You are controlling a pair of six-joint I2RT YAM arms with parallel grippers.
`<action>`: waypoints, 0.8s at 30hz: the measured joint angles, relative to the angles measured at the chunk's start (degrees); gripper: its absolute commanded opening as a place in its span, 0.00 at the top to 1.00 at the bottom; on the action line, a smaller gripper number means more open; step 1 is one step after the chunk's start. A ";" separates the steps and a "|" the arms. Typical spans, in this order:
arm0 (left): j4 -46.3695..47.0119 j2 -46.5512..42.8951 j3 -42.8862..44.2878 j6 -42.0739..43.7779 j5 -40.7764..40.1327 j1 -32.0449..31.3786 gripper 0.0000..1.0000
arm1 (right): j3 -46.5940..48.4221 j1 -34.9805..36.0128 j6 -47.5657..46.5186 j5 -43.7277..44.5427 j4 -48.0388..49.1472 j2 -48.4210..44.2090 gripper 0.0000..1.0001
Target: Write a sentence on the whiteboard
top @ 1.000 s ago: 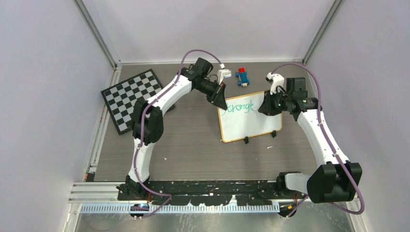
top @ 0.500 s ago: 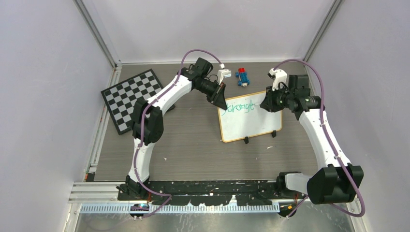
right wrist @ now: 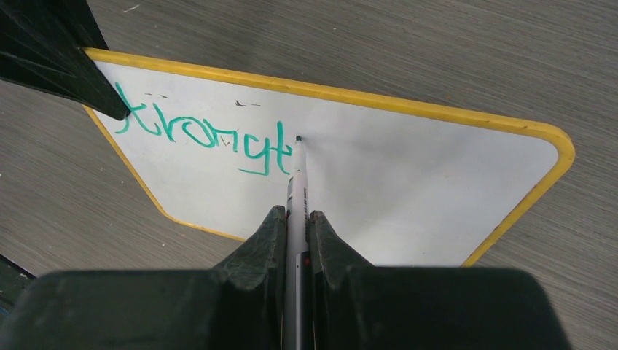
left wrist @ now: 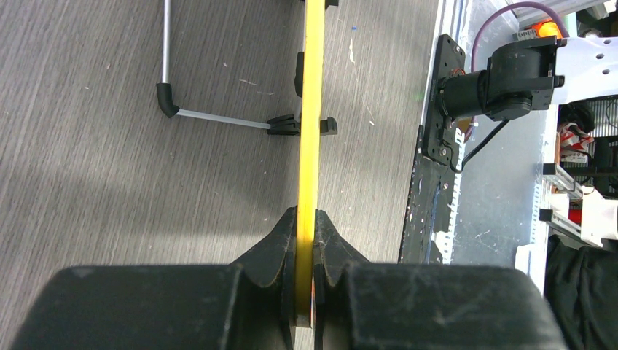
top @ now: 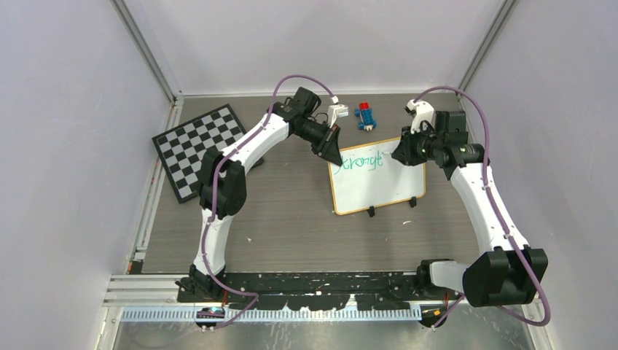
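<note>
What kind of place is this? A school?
Probably a robot lab, not a school: a left arm and right arm bolted to a walled-in table, a checkerboard beside them, and a whiteboard one writes on with a marker.

The only readable writing is the sentence (right wrist: pixel 211 138), a single line of green handwriting near the top edge of the whiteboard (right wrist: pixel 408 189), reading roughly "Strongt", with no other legible text.

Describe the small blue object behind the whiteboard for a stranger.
Find the yellow-framed whiteboard on the table's right half. Just beyond its far edge sits the small blue object. Only it there is blue with a red top.
</note>
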 measured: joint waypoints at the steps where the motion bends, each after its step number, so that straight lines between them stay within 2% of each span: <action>1: 0.00 0.00 0.00 0.00 0.00 0.02 1.00 | 0.00 0.00 -0.02 0.02 -0.02 0.11 1.00; 14: 0.00 0.00 0.00 -0.11 -0.02 0.07 1.00 | -5.05 0.00 -0.61 0.26 -0.46 -1.33 1.00; 24: 0.00 0.00 0.00 -0.09 -0.02 0.04 1.00 | -4.68 0.00 -0.83 0.48 -1.03 -1.25 1.00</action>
